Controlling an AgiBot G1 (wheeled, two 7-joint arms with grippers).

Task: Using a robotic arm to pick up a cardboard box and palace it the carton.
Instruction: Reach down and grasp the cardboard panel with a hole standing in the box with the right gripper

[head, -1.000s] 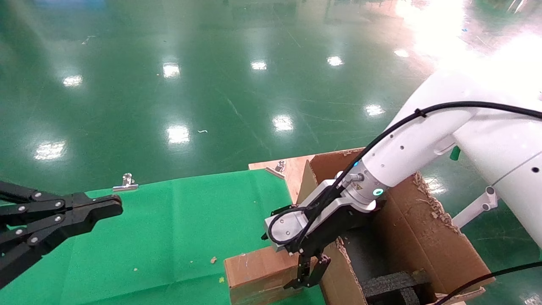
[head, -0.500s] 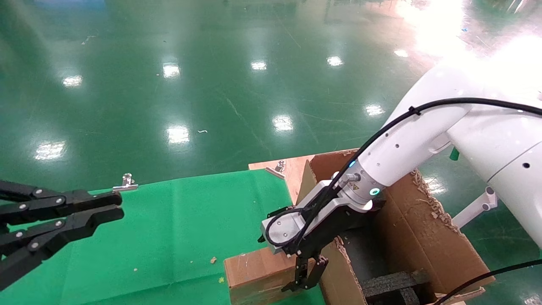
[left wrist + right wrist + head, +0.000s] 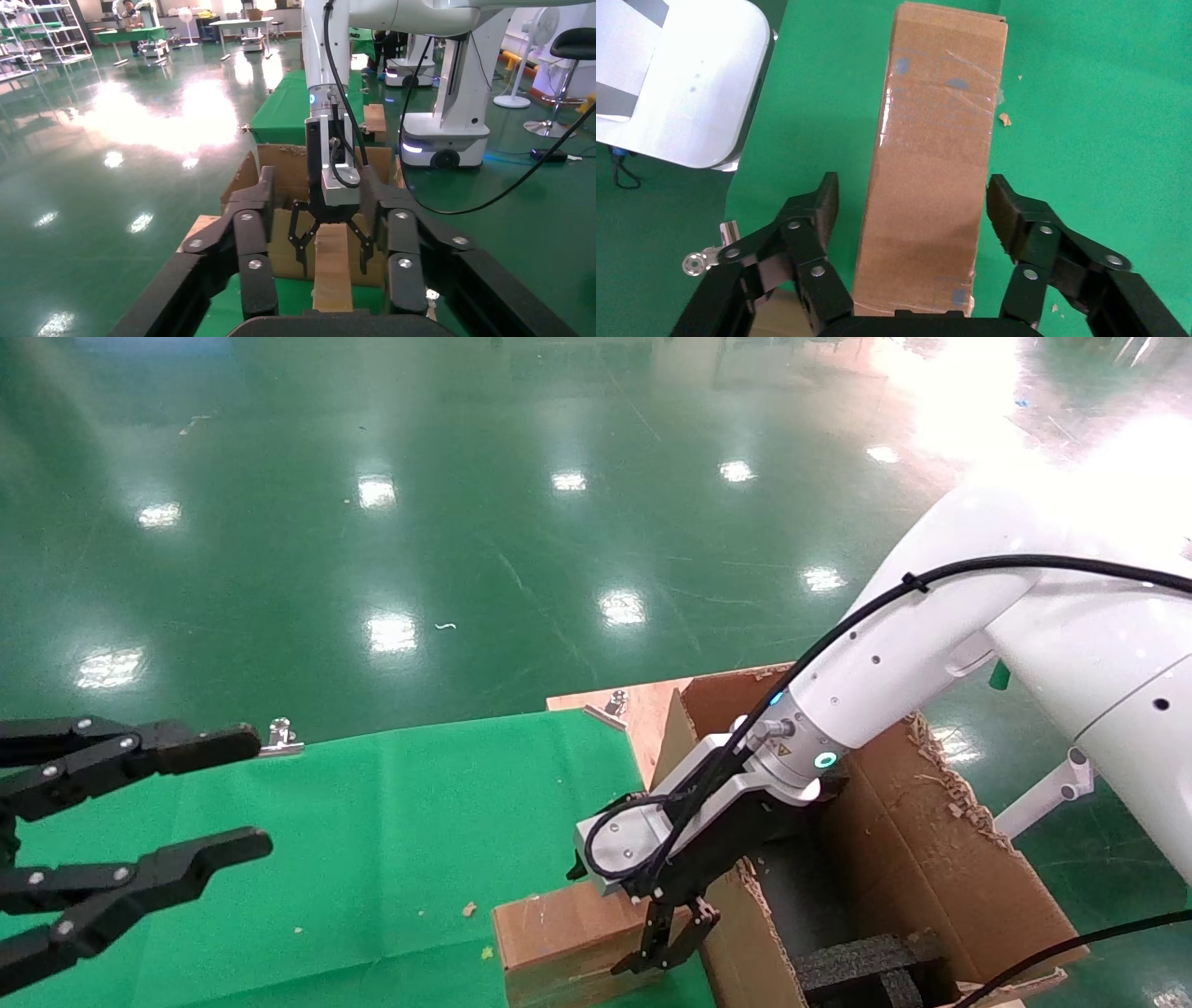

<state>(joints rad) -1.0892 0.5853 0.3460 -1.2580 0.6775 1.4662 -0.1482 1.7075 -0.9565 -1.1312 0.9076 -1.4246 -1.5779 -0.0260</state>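
One cardboard box point(image 3: 568, 943) on green worktop point(image 3: 372, 840), touching one carton point(image 3: 931, 859). Right end effector point(image 3: 666, 947) of robotic arm point(image 3: 894, 663) straddles box end, fingers wide, not gripping. Both wrist views show gaps either side of box; head view alone shows carton's black foam. Left end effector point(image 3: 223, 794) partly open.

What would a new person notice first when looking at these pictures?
The white right arm's tool hangs open over one end of the small cardboard box on the green cloth, a finger on each side of it, not yet touching. Beside the box stands the big carton with ragged flaps and black foam inside. Over the cloth's far left side, the all-black left tool hovers partly open and holds nothing.
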